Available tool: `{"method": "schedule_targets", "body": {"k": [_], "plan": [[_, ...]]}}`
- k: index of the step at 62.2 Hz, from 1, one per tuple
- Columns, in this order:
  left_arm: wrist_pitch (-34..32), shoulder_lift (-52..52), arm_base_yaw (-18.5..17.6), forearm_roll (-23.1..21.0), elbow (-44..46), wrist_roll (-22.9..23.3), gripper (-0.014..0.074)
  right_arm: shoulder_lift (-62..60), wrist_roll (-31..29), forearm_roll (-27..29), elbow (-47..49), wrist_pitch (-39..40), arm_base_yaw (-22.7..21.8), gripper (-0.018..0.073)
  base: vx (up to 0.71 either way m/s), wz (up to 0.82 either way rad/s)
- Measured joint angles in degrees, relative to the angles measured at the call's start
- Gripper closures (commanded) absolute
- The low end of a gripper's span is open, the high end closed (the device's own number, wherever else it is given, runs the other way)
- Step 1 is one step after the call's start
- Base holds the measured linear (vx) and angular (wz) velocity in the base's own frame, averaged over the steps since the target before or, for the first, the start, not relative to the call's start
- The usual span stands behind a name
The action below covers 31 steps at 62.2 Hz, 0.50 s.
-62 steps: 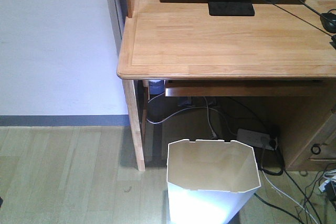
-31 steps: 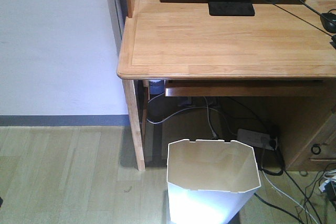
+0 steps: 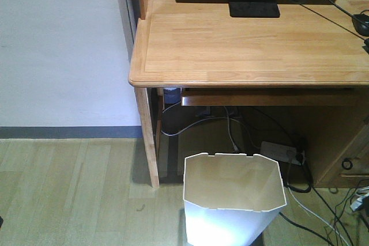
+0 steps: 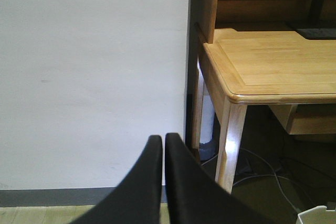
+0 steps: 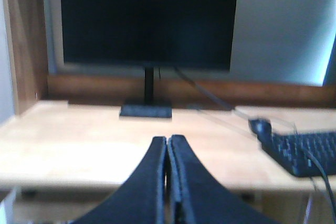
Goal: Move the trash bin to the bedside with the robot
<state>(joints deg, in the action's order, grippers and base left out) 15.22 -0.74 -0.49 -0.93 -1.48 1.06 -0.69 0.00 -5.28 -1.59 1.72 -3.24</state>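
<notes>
Your trash bin (image 3: 233, 185) stands on the floor (image 3: 69, 188), just in front of the desk (image 3: 248, 44) and near its leg (image 3: 149, 142). It stands straight up, with its open mouth facing up. The wide side of its rim runs side to side, along the desk's front edge. Your left gripper (image 4: 164, 142) is closed and holds nothing. Your right gripper (image 5: 167, 141) is closed and empty too. I think you need to grab the bin first. Open one gripper, go down to the rim, and put one finger inside the thin wall and one outside. Squeeze gently. Watch the cables (image 3: 311, 214) on the floor beside it. The bed is not in view.
</notes>
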Motion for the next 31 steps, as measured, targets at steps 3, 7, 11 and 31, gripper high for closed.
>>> {"method": "schedule_targets", "body": {"k": [3, 7, 11, 31], "plan": [[0.0, 0.0, 0.0, 0.0, 0.0, 0.0, 0.0602, 0.0, 0.0, 0.0, 0.0, 2.9, 0.0, 0.0568, 0.00, 0.00], [0.0, 0.0, 0.0, 0.0, 0.0, 0.0, 0.0602, 0.0, 0.5, 0.0, 0.0, 5.7, 0.0, 0.0568, 0.00, 0.00], [0.0, 0.0, 0.0, 0.0, 0.0, 0.0, 0.0602, 0.0, 0.9, 0.0, 0.5, 6.4, 0.0, 0.0568, 0.00, 0.00], [0.0, 0.0, 0.0, 0.0, 0.0, 0.0, 0.0602, 11.4, 2.1, 0.0, 15.3, -3.8, 0.0, 0.0568, 0.00, 0.00]]}}
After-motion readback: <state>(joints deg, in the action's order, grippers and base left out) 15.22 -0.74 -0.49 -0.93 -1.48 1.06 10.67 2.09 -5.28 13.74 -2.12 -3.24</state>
